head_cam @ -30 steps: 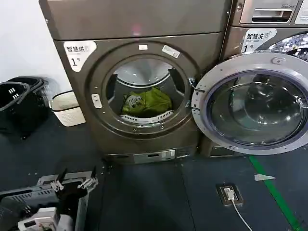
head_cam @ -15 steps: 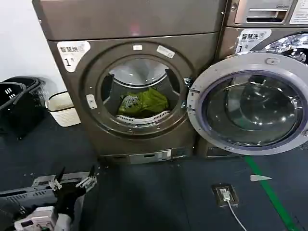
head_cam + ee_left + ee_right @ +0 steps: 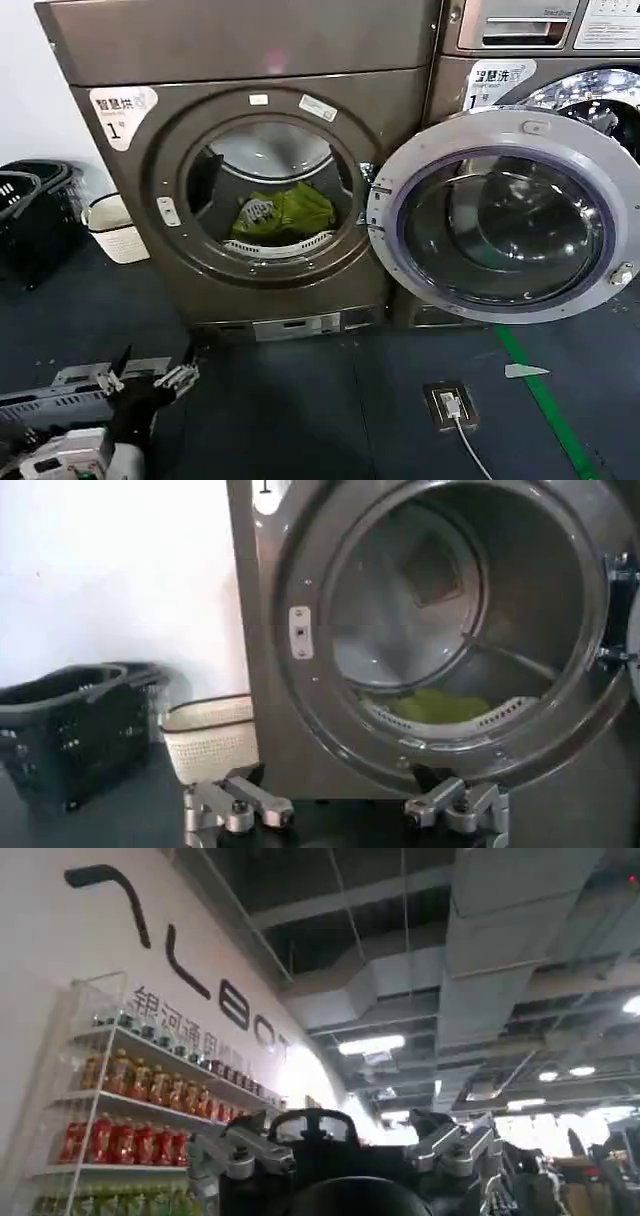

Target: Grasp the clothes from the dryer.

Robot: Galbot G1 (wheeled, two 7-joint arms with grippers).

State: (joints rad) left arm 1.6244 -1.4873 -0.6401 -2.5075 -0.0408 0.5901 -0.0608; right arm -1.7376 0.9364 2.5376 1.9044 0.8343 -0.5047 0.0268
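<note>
Fingers apart, the left gripper [image 3: 345, 808] waits low before the dryer [image 3: 250, 150]; clothes [image 3: 285, 212] lie inside. The right gripper [image 3: 345, 1148], fingers apart too, faces shelves [image 3: 130, 1108].

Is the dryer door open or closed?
Open. The door is swung out to the right of the dryer, so the clothes show in the round opening.
</note>
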